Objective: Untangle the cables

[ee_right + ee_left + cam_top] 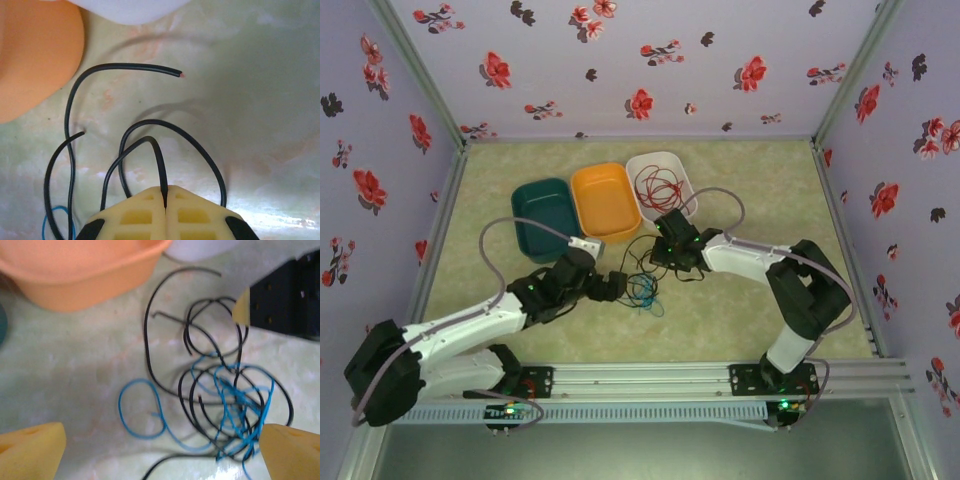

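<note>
Cables (643,288) in a loose knot of black and blue strands on the pale green table (750,310), near the middle, just on the near side of a row of bins. From above: left gripper (617,285) at the knot's left edge, right gripper (672,258) at its far right side; cannot tell from up here how far either is open. Farther back, teal bin (542,210) on the left, orange bin (605,200) in the middle, white bin (665,172) on the right with a red cable (660,186) coiled inside.

Left wrist: left gripper (162,440) spread wide, yellow fingers (32,450) at the two near corners. Grips nothing. Ahead, blue cable (120,406) looped over and through the black cable (146,335), densest beside the right-hand finger. Orange bin (75,275) at far left; right gripper (243,307) at far right, one yellow fingertip low over a black loop.

Right wrist: right gripper (165,196) closed tight, fingers (135,215) pressed together. Pinches one loop of the black cable (150,122) at the seam. Other black strands arching away over bare table, one cut end pointing right. Bit of blue cable (47,225) at near left, orange bin (35,55) at far left, white bin (130,7) along the far edge.
</note>
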Robot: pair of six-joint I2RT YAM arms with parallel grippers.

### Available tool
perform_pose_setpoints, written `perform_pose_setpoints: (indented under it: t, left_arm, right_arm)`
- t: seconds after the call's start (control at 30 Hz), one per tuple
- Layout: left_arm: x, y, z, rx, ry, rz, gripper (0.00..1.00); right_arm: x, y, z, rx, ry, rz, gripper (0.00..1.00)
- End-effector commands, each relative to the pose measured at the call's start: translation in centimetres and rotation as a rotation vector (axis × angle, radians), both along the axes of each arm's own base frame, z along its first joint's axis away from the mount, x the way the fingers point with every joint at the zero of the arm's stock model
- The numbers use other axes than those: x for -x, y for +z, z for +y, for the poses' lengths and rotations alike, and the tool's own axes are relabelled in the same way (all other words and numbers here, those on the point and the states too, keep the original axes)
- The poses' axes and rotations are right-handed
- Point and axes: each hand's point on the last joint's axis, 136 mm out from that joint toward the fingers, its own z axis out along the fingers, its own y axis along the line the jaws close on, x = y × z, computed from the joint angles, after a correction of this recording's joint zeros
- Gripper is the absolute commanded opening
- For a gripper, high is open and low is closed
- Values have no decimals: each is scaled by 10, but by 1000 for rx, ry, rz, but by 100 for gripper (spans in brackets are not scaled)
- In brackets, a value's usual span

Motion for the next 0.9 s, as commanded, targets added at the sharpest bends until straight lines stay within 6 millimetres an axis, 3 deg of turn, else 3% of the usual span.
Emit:
perform_pose_setpoints:
  t: [0.0,0.1,0.33,0.57,0.87]
  left_arm:
    - [-36,32,-16,54,78,-115,100]
    - [-51,31,-21,6,124,-119,100]
    - [-67,25,-32,-35,143,-122,100]
    - [-72,25,-38,-5,160,-115,100]
    - [-68,25,-42,9,122,-116,100]
  right_arm:
    - [-5,33,-2,3,2,-95,0]
    - [-1,51,-9,37,19,-151,0]
    - [9,98,-32,102,51,-277,0]
    - [15,154,-40,48,85,-423,0]
    - [19,211,-51,47,107,-550,0]
